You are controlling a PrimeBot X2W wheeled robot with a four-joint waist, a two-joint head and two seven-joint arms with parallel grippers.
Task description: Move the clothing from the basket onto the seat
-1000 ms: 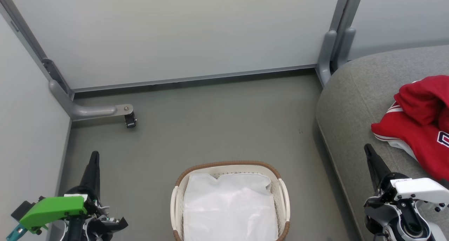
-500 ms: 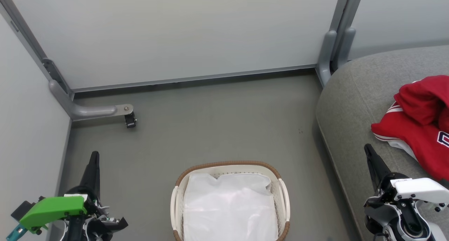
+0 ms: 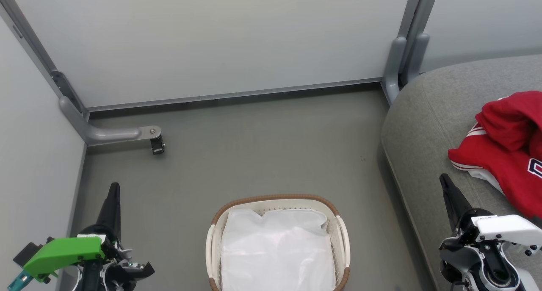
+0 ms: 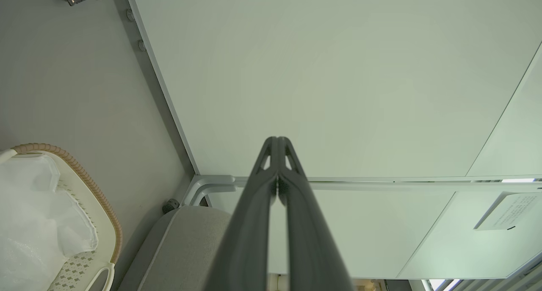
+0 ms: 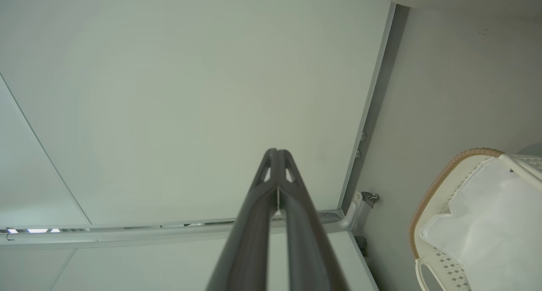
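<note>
The left gripper (image 3: 114, 188) rests at the lower left, jaws pressed together on nothing. The basket (image 3: 275, 197) stands on the floor (image 3: 254, 147) with its white liner (image 3: 275, 248) showing; another grab there would likely snag that cloth. The right gripper (image 3: 444, 180), likewise closed and empty, hovers beside the seat (image 3: 423, 126). There the clothing (image 3: 504, 159) lies heaped, red with white stripes, and a careless swing could drag it off.

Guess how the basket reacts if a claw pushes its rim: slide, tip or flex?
Probably slides rather than tips: the basket sits low and wide on the smooth floor. Likely light: perforated plastic walls, and a thin white liner inside. Those thin walls may flex a little under a push.
</note>
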